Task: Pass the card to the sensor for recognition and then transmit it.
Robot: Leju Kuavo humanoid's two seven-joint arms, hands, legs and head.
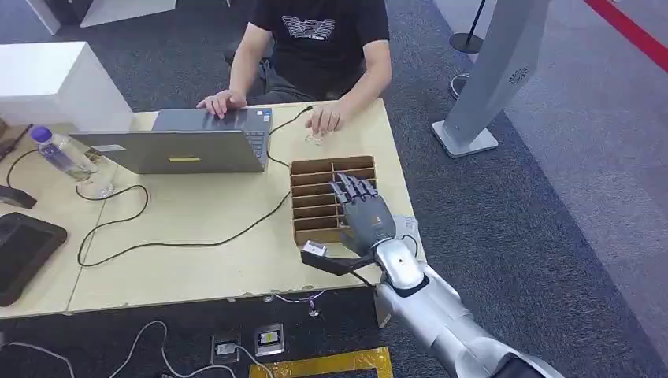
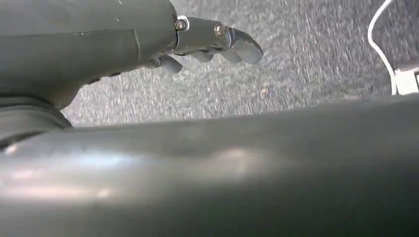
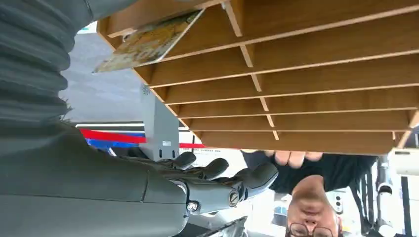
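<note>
A wooden slotted box (image 1: 315,177) stands at the right end of the table. My right hand (image 1: 364,213) hovers over its near right part, fingers stretched out and apart, holding nothing. The right wrist view shows that hand (image 3: 217,180) beside the box (image 3: 296,94), and a yellowish printed card (image 3: 148,42) leaning in one end slot, apart from the fingers. My left hand (image 2: 212,42) hangs over grey carpet with its fingers loosely out and nothing in them.
A person sits at the table's far side, one hand on a laptop (image 1: 189,146) and the other near the box. A water bottle (image 1: 59,153), black cables and a black device (image 1: 20,248) lie at the left. A grey stand (image 1: 488,87) rises right of the table.
</note>
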